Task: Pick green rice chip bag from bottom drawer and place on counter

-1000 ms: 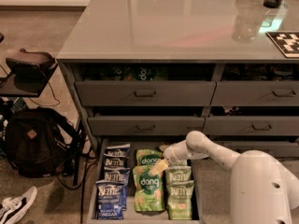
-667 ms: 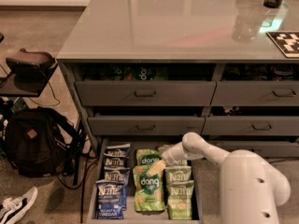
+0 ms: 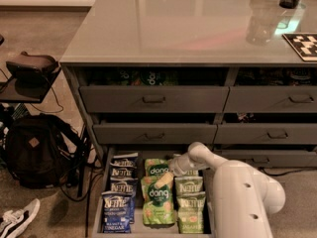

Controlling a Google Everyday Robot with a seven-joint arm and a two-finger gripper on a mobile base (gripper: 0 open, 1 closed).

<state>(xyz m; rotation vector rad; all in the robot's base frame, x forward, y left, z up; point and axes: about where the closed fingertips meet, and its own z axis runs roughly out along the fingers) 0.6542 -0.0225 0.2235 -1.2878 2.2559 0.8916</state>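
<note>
- The white arm comes in from the lower right, bends at its elbow above the open bottom drawer (image 3: 100, 202) and angles down and left into it.
- The gripper (image 3: 167, 176) hangs low over the drawer's middle column; whether it is apart, together or clamped on something cannot be told.
- The green rice chip bag (image 3: 158, 206) lies flat just in front of the gripper, its top edge under the gripper's tip.
- Its long axis runs front to back, top end toward the gripper.
- It is glossy bright green, with a dark round logo lettered "dang" in white.
</note>
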